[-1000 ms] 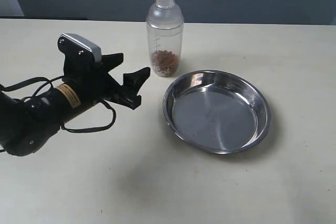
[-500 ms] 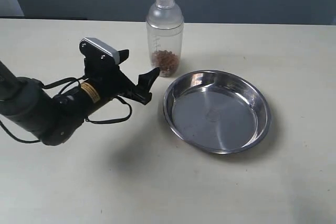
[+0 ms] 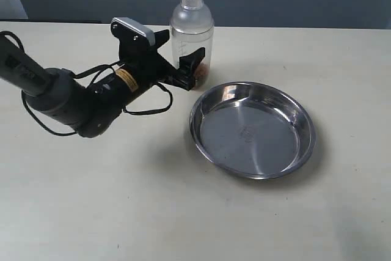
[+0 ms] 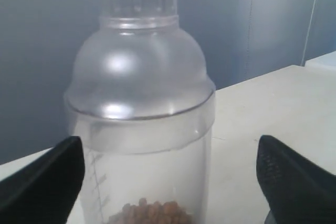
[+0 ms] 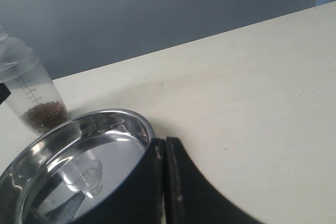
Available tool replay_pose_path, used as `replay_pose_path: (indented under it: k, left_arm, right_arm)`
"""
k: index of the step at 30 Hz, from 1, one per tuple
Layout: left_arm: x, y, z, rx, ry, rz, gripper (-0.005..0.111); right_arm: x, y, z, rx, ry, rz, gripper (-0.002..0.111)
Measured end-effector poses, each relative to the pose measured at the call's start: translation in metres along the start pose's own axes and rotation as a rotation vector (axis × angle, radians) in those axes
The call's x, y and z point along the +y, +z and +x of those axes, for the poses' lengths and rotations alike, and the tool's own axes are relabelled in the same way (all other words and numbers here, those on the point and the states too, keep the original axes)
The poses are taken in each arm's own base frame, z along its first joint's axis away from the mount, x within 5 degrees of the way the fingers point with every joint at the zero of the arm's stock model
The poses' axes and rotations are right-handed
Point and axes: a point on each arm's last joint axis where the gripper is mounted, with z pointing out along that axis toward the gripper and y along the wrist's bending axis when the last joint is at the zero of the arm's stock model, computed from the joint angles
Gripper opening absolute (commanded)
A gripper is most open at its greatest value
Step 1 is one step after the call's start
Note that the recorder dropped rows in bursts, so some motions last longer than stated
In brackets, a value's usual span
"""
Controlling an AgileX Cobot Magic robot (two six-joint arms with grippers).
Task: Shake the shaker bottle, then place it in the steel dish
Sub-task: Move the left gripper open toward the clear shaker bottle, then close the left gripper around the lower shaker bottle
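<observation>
The shaker bottle (image 3: pixel 192 25) stands upright on the table behind the steel dish (image 3: pixel 305 128), clear with a domed top and brown granules at its bottom. My left gripper (image 3: pixel 179 52) is open, lying low, its two black fingers reaching either side of the bottle's lower body without squeezing it. In the left wrist view the bottle (image 4: pixel 142 103) fills the middle, closer to one fingertip of the left gripper (image 4: pixel 168 148) than the other. My right gripper (image 5: pixel 165 148) is shut and empty beside the dish's rim (image 5: pixel 137 119); the bottle (image 5: pixel 29 85) stands beyond the dish.
The table is pale beige with a dark wall behind its far edge (image 3: pixel 293 27). A black cable (image 3: pixel 143 111) loops from the left arm's wrist. The right arm does not show in the exterior view.
My left arm has swung right and toward the back of the table, bringing its gripper from the open table up to the bottle. The jaws have opened wider. Bottle and dish have not moved.
</observation>
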Motion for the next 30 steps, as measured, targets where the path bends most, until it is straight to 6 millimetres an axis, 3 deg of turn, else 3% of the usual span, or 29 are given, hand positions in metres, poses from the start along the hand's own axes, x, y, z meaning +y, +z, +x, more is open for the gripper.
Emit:
replay_pose_path:
  k: [10,23,30]
  left_arm:
    - [0.005,0.009,0.001,0.063,-0.052,-0.033,0.087]
    - [0.011,0.025,0.041,0.121,-0.063,-0.043,0.086]
    - [0.012,0.035,0.036,0.097,-0.052,-0.036,0.086]
  right_arm:
    - [0.000,0.000,0.000,0.000,0.000,0.000,-0.001]
    - [0.000,0.000,0.000,0.000,0.000,0.000,-0.001]
    - [0.000,0.000,0.000,0.000,0.000,0.000,-0.001]
